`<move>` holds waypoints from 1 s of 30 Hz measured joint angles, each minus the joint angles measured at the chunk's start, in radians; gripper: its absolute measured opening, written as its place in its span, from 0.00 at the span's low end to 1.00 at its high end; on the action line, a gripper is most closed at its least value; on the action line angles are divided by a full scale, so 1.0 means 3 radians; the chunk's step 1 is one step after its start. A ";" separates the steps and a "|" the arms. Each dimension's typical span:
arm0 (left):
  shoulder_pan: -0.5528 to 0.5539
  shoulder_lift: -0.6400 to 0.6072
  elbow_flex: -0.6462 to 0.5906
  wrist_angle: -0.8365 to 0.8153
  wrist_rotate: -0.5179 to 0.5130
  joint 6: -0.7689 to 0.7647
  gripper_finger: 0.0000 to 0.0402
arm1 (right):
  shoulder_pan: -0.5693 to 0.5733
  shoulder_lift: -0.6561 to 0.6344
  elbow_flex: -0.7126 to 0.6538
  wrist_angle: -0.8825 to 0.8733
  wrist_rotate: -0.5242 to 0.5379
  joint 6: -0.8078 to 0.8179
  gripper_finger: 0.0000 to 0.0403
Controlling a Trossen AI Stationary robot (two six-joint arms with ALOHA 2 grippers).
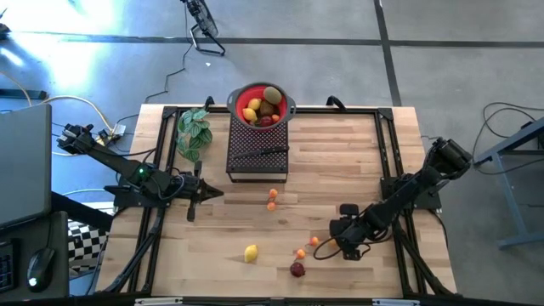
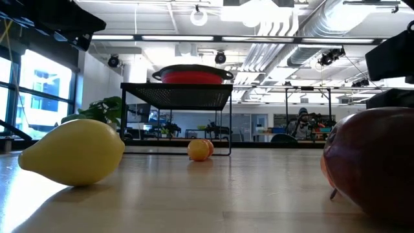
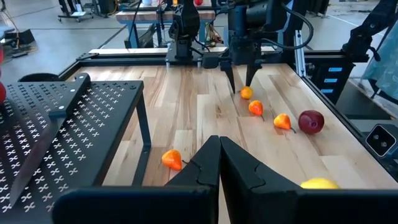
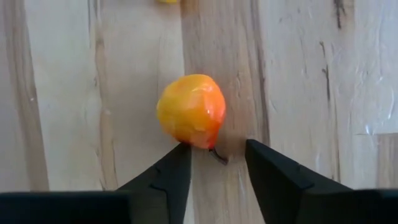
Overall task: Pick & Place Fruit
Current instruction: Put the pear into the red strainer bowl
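Note:
A red bowl (image 1: 261,106) with several fruits stands on a black mesh stand (image 1: 257,161) at the table's far middle. Loose fruit lies on the wood: two small orange ones (image 1: 272,200), a yellow lemon (image 1: 251,252), a dark red one (image 1: 297,269) and three more small orange ones (image 1: 300,253). My right gripper (image 4: 217,155) points down, open, over one of these orange fruits (image 4: 191,111); its fingertips stand on either side of the fruit's stem end, low over the wood. My left gripper (image 3: 219,155) hovers shut at the table's left, clear of everything.
A black-handled knife (image 1: 259,154) lies on the mesh stand. A green leafy plant (image 1: 194,132) stands at the far left. Black frame rails (image 1: 387,144) run along the table's edges. Bare wood lies between the stand and the near fruits.

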 joint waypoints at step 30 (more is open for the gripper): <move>0.0000 0.0000 0.0000 0.0001 0.0000 0.0000 0.01 | 0.0001 -0.0065 -0.0014 0.0070 0.0089 0.0356 0.01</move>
